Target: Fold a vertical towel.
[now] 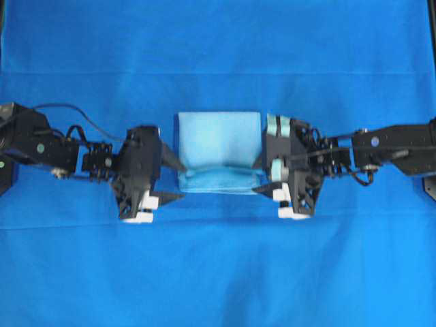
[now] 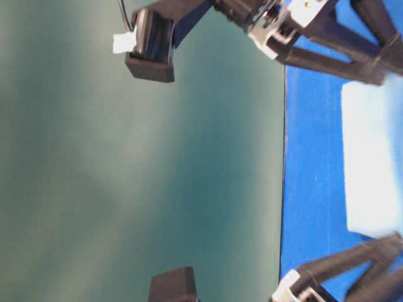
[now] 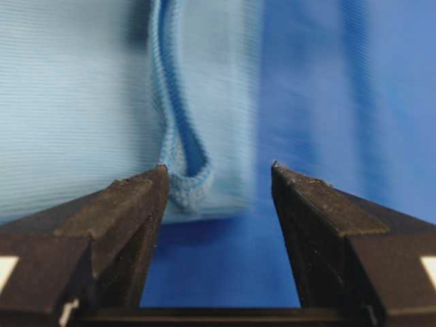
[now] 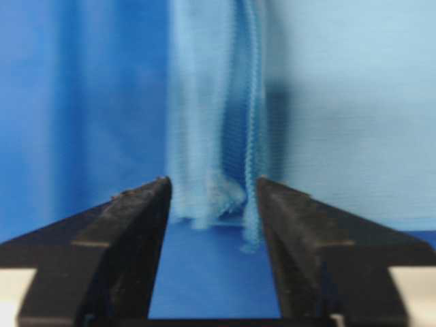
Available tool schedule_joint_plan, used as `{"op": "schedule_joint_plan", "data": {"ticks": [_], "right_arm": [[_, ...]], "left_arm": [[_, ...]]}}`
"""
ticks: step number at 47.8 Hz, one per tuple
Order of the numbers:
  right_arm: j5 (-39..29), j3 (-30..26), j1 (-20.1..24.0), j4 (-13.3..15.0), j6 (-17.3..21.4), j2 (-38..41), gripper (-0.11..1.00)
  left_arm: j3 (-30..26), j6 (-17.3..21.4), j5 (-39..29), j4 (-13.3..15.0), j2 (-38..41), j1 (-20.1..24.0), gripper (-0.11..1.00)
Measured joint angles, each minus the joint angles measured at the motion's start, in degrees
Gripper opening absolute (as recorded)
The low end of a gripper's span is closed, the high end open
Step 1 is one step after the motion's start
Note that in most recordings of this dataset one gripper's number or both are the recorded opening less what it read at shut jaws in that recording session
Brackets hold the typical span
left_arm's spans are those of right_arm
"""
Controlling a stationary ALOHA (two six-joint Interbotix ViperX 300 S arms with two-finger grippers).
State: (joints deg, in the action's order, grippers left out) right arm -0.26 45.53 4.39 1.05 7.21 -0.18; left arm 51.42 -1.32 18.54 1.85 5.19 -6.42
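Two claws flank the towel [image 1: 219,151], one at each side, and the coming move turns on that symmetry: the cloth in the overhead view looks about square between them, with neither arm clearly nearer than the other.

Left of the towel, the left claw [image 1: 178,165] points its tips at the cloth's left edge, roughly level with a crease that crosses the towel near its lower part. From the left wrist view the jaws stand apart, and a looped, stitched hem of the towel sits just ahead of the gap, close to the left-hand finger [image 3: 129,197]; nothing is pinched.

The towel itself lies flat on the blue covering of the worktop [image 1: 218,272], midway between the arms, already doubled, judging by the paler upper layer and the darker strip showing below the crease.

Right of the towel, the right claw [image 1: 262,178] meets the cloth's right edge near the same crease. Its wrist view shows spread jaws with a blurred bunch of hem hanging just ahead of them, slightly into the gap, ungripped.

Both claws would likely next back away from these edge folds together.
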Motion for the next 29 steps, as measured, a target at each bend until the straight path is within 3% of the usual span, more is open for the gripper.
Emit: {"op": "schedule_joint_plan", "data": {"ticks": [13,29], "right_arm": [[-3.6,-0.3,3.4,-0.1,2.5,-1.3,0.53],[-5.0,-0.3,3.4,0.2,3.3,-14.8,0.53]], "left_arm": [[0.1,-2.1,-4.4,0.0,-3.5,-6.4,0.59],[0.1,-1.9,-13.9,0.0,-20.0,-6.8,0.58]]}}
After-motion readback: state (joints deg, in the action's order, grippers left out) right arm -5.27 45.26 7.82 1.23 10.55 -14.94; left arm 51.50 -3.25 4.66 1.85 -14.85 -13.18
